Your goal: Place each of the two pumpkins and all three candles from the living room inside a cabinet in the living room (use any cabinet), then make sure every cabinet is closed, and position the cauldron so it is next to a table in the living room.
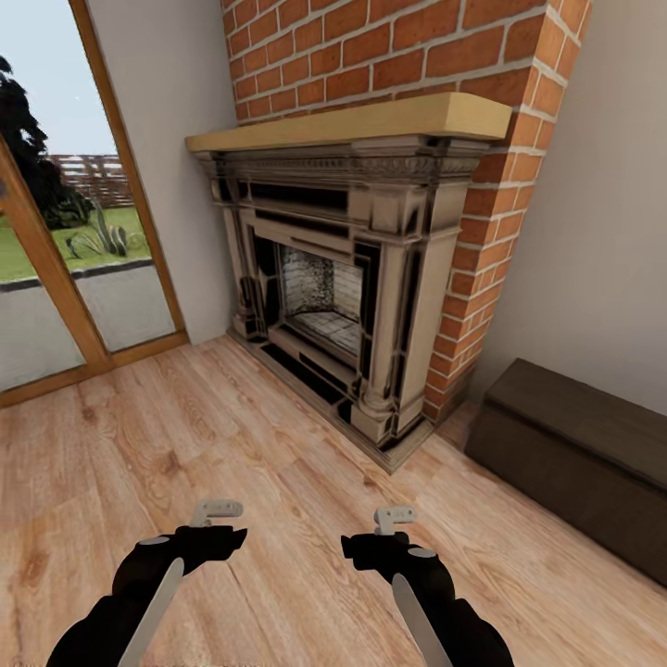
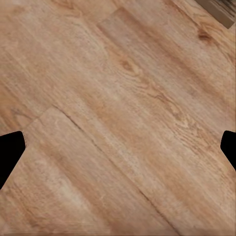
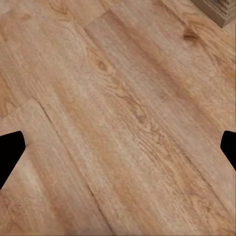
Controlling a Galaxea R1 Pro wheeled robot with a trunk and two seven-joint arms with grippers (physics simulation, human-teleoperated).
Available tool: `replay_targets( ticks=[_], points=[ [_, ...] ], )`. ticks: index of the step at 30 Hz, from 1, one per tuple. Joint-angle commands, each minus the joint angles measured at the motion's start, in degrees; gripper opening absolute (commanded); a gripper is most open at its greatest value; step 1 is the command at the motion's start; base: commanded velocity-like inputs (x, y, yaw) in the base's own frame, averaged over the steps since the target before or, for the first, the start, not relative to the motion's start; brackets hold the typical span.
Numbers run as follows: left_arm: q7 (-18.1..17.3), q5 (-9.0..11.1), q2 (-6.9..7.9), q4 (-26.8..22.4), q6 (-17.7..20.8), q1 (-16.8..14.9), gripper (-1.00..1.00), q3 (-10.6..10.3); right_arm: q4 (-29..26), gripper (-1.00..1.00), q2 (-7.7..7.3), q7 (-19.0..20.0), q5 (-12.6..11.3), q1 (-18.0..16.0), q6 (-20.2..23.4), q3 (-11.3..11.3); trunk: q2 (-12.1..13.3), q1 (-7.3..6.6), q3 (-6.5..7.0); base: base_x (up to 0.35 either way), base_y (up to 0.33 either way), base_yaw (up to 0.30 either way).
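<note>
Two empty grippers, left [image 1: 219, 510] and right [image 1: 394, 515], fingers apart over the plank floor; right of the brick fireplace [image 1: 345, 306] sits our long dark-brown wooden cabinet [image 1: 579, 459], shut, probably rigid, best pulled by its front's top edge.

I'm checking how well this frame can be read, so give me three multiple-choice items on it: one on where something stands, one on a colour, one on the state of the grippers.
1. The dark-brown cabinet stands where?
A. right of the fireplace
B. before the glass door
C. on the mantel

2. What colour is the column above the fireplace?
A. grey
B. red brick
C. blue

3. How are the left gripper and right gripper?
A. both open, empty
B. each holding a pumpkin
C. one gripping a candle

Answers: 1 A, it sits against the right wall; 2 B, red bricks show; 3 A, wrist views show fingertips wide apart over bare floor.
</note>
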Motion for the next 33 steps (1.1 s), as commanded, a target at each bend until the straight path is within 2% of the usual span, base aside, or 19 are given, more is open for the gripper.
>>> replay_targets(
  ticks=[1, 33],
  points=[
    [0.42, 0.52, 0.05, -0.06, 0.22, -0.04, 1.00, -0.12, -0.07, 1.00, -0.01, -0.55, -0.61, -0.03, 0.14, 0.07, 0.39, -0.23, 0.05, 0.000, 0.000, 0.149],
    [0.81, 0.35, 0.01, 1.07, -0.22, -0.04, 1.00, -0.21, 0.62, 1.00, -0.14, -0.65, -0.65, -0.03, -0.02, -0.37, 13.22, -7.26, 3.33, 0.000, 0.000, 0.148]
  ],
)
